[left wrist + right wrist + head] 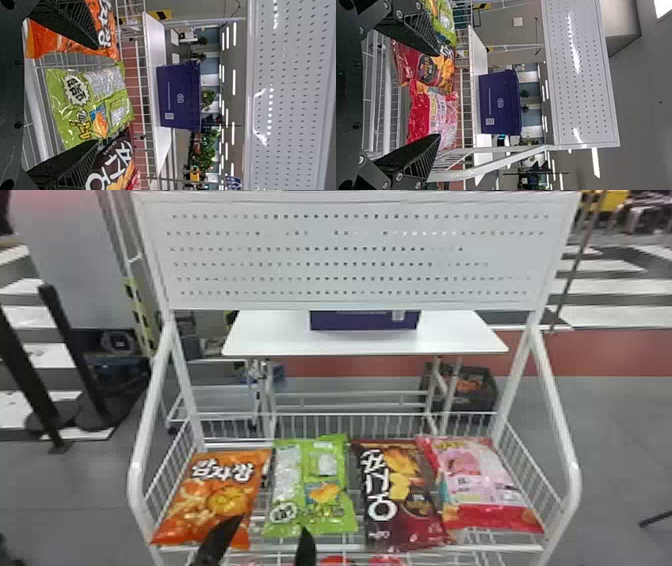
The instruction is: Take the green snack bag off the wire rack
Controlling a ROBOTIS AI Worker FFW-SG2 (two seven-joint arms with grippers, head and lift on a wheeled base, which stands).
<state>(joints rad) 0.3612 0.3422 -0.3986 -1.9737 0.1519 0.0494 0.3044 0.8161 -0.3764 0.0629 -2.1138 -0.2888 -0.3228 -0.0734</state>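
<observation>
Snack bag (312, 490), green, crinkled, on wire rack (500, 547), left claw (269, 525) spread, right claw (439, 95) spread

Green snack bag (311, 490) lies on white wire rack (500, 547)

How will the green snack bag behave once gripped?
The green snack bag will probably give when squeezed, as its film looks puffed and creased. Its glossy surface may slip a little. Being a snack packet, it is likely light for its size.

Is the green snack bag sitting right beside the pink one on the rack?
No, the brown bag lies between the green bag and the pink bag.
</observation>
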